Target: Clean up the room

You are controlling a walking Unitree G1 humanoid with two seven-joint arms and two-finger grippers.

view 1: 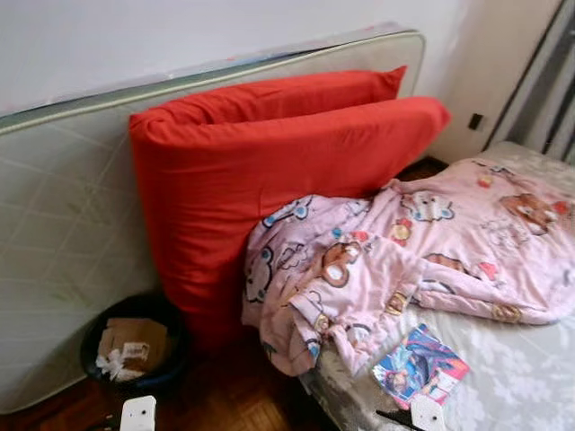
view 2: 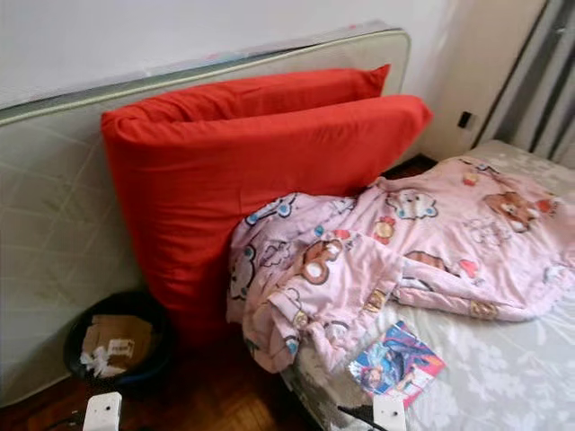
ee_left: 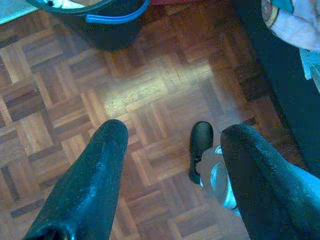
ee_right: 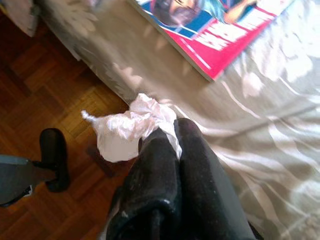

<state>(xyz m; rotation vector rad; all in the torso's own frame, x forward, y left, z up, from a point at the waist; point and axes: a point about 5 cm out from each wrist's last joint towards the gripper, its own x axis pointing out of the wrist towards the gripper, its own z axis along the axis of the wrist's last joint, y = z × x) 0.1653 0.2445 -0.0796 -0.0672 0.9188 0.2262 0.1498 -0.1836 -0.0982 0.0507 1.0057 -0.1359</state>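
My right gripper point(ee_right: 175, 131) is shut on a crumpled white plastic wrapper point(ee_right: 125, 130), held over the bed's edge close to the grey patterned sheet point(ee_right: 260, 115). A colourful comic book point(view 1: 420, 366) lies on the bed just beyond it, also seen in the right wrist view point(ee_right: 215, 25). My left gripper point(ee_left: 175, 132) hangs open above the parquet floor point(ee_left: 135, 90) with nothing between its fingers. A black bin point(view 1: 135, 346) holding cardboard and crumpled paper stands on the floor left of the bed, and its rim point(ee_left: 107, 17) lies ahead of the left gripper.
A crumpled pink cartoon blanket point(view 1: 413, 251) spills over the bed's corner. One large folded red cushion leans against an upright mattress point(view 1: 63, 233) at the wall. My black foot point(ee_left: 200, 145) stands on the floor between the bin and the bed.
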